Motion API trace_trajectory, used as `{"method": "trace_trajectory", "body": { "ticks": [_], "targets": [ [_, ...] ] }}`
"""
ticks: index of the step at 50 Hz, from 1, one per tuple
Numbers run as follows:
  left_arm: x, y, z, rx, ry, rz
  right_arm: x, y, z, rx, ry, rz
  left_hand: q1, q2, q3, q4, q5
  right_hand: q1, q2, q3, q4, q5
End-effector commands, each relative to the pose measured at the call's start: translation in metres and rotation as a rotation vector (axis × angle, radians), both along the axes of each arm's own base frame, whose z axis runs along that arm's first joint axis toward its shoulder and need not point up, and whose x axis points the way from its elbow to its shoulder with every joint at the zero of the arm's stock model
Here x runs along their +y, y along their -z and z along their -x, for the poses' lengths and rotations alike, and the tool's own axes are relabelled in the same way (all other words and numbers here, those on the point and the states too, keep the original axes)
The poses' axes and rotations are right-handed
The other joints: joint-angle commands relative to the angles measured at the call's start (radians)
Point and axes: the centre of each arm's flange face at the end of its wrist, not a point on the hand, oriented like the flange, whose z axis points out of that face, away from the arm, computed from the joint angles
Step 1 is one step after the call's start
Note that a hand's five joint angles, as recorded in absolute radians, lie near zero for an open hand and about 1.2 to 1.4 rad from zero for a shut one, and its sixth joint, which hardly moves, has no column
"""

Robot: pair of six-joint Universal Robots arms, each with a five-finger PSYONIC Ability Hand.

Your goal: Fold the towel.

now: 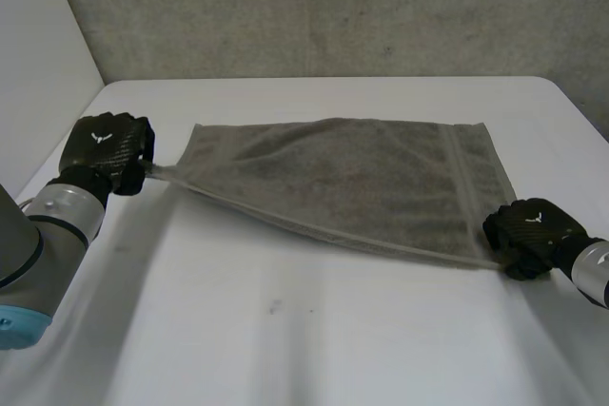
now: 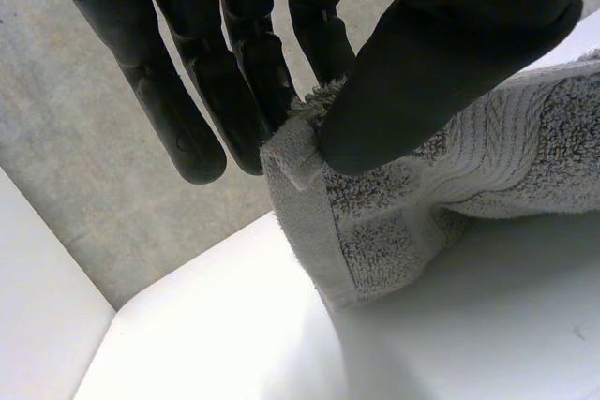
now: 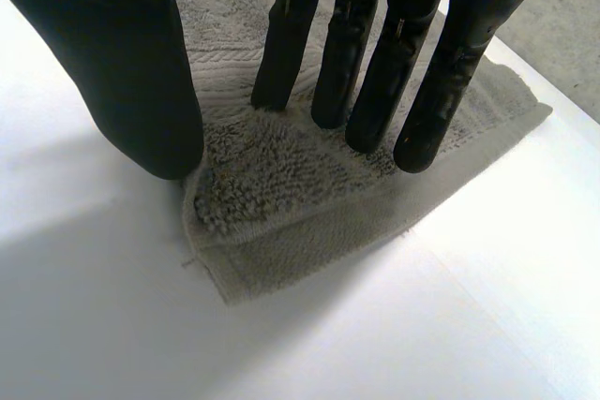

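Note:
A grey towel [image 1: 343,178] lies spread across the white table [image 1: 285,330]. My left hand [image 1: 105,149] is at its near left corner, which is raised off the table, so the near edge runs taut to the right. In the left wrist view the thumb [image 2: 422,72] pinches that corner of the towel [image 2: 403,222] against the fingers [image 2: 187,128]. My right hand [image 1: 531,233] is at the near right corner. Its straight fingers [image 3: 366,91] press on the towel [image 3: 281,194], and the thumb [image 3: 131,72] stands at the corner's edge, where a small ridge of cloth has risen.
A grey wall runs behind the table's far edge. A white panel stands at the left. Bare table top stretches in front of the towel and to both sides.

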Motion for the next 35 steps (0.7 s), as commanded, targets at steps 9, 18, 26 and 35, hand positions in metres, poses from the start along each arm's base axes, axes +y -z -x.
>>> {"method": "trace_trajectory", "body": {
  "ticks": [9, 18, 26, 35],
  "targets": [
    [0.000, 0.001, 0.000, -0.002, 0.000, -0.002, -0.013, -0.013, 0.004, 0.015, 0.027, 0.075, 0.219, 0.180, 0.181, 0.178, 0.198, 0.684, 0.563, 0.566, 0.565, 0.604],
    [0.006, 0.004, 0.002, -0.019, 0.012, -0.033, -0.005, -0.024, 0.006, 0.025, 0.036, 0.036, 0.219, 0.180, 0.181, 0.178, 0.198, 0.684, 0.563, 0.566, 0.565, 0.604],
    [0.031, 0.018, -0.003, -0.149, 0.032, -0.225, 0.023, -0.043, 0.020, 0.093, 0.022, -0.198, 0.219, 0.180, 0.181, 0.178, 0.198, 0.684, 0.563, 0.566, 0.565, 0.604],
    [0.096, 0.009, -0.016, -0.338, 0.096, -0.436, 0.064, -0.074, 0.049, 0.294, -0.050, -0.410, 0.219, 0.180, 0.181, 0.178, 0.198, 0.684, 0.563, 0.566, 0.565, 0.604]
  ]
}}
